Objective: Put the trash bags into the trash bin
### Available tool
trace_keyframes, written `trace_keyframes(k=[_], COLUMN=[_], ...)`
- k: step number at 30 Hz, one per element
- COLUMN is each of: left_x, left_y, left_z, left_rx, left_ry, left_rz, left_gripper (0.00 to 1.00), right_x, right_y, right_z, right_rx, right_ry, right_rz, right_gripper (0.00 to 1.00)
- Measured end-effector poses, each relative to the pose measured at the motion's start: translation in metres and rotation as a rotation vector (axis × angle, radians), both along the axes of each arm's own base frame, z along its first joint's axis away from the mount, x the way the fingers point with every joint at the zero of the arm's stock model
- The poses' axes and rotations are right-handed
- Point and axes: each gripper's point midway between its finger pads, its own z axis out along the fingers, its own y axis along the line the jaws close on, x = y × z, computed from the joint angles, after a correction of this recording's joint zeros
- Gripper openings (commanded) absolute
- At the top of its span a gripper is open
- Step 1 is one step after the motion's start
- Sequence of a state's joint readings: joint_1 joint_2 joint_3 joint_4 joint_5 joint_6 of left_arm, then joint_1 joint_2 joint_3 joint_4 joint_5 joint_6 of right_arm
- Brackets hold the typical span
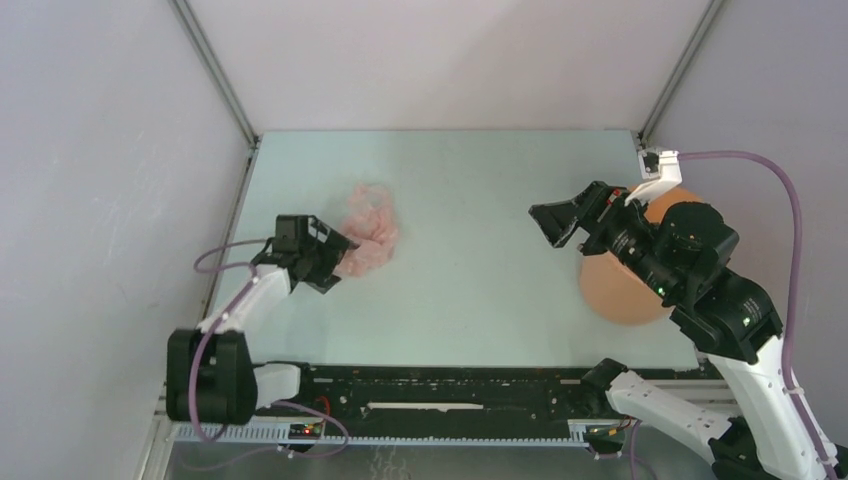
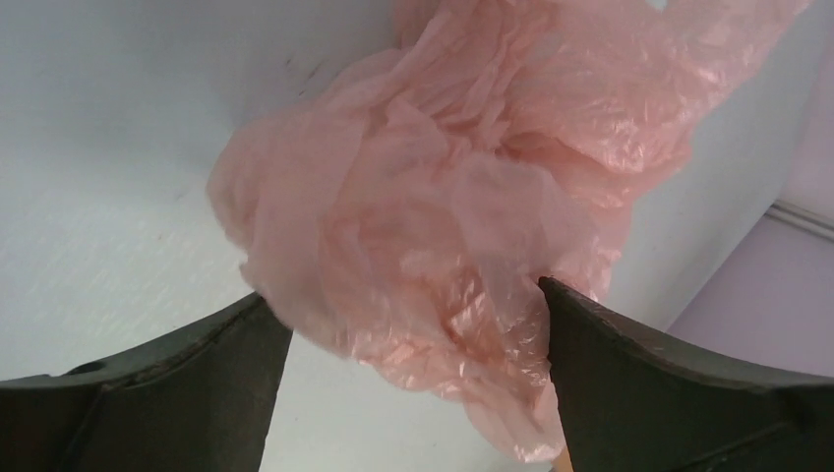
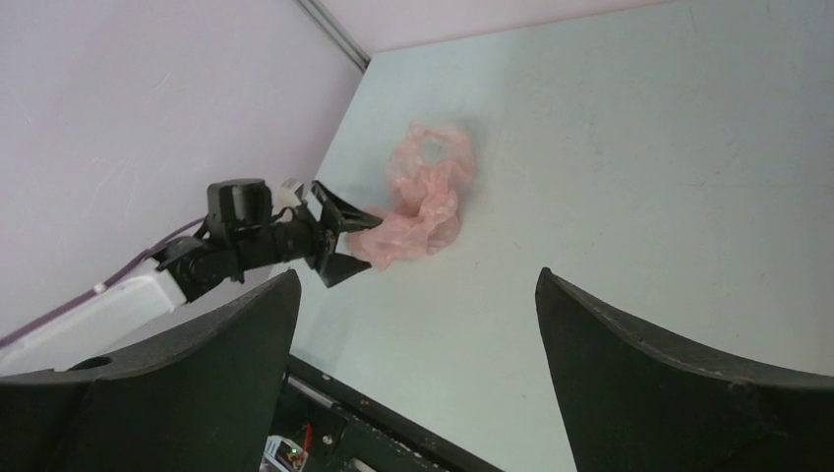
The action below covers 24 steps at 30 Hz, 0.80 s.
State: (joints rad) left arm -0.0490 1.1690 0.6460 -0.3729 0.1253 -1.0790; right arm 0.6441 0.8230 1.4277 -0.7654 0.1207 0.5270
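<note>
The pale-pink trash bag (image 1: pixel 370 230) lies crumpled on the table at the left. It fills the left wrist view (image 2: pixel 462 206) and shows small in the right wrist view (image 3: pixel 425 197). My left gripper (image 1: pixel 335 262) is open, its jaws on either side of the bag's near end. The orange-tan trash bin (image 1: pixel 625 285) stands at the right, mostly hidden under the right arm. My right gripper (image 1: pixel 560 222) is open and empty, held above the table to the left of the bin.
Pale walls with metal corner posts (image 1: pixel 215 70) enclose the table on three sides. A black rail (image 1: pixel 450 385) runs along the near edge between the arm bases. A purple cable (image 1: pixel 790 210) loops off the right arm.
</note>
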Motion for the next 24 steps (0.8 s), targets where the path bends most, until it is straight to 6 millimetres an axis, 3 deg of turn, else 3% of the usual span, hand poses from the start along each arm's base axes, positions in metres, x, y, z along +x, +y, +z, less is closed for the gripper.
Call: trace_keyframes(k=[6, 11, 19, 20, 24], left_x=[0.029, 0.036, -0.016, -0.023, -0.046], left_y=[-0.011, -0.028, -0.108, -0.115, -0.12], left_z=[-0.015, -0.006, 0.025, 0.034, 0.071], left_rx=[0.005, 0.06, 0.149, 0.154, 0.167], left_ry=[0.033, -0.008, -0.131, -0.166, -0.331], left_rz=[-0.118, -0.266, -0.651, -0.683, -0.759], left_gripper=[0.56, 0.47, 0.35, 0.35, 0.36], right_x=[-0.002, -0.004, -0.005, -0.004, -0.001], right_y=[0.006, 0.029, 0.083, 0.088, 0.085], right_z=[-0.012, -0.033, -0.096, -0.112, -0.133], right_rx=[-0.005, -0.033, -0.17, -0.208, -0.257], right_ry=[0.038, 0.122, 0.341, 0.383, 0.439], right_rz=[0.028, 0.136, 0.319, 0.331, 0.33], right_gripper=[1.0, 1.0, 1.0, 1.0, 0.98])
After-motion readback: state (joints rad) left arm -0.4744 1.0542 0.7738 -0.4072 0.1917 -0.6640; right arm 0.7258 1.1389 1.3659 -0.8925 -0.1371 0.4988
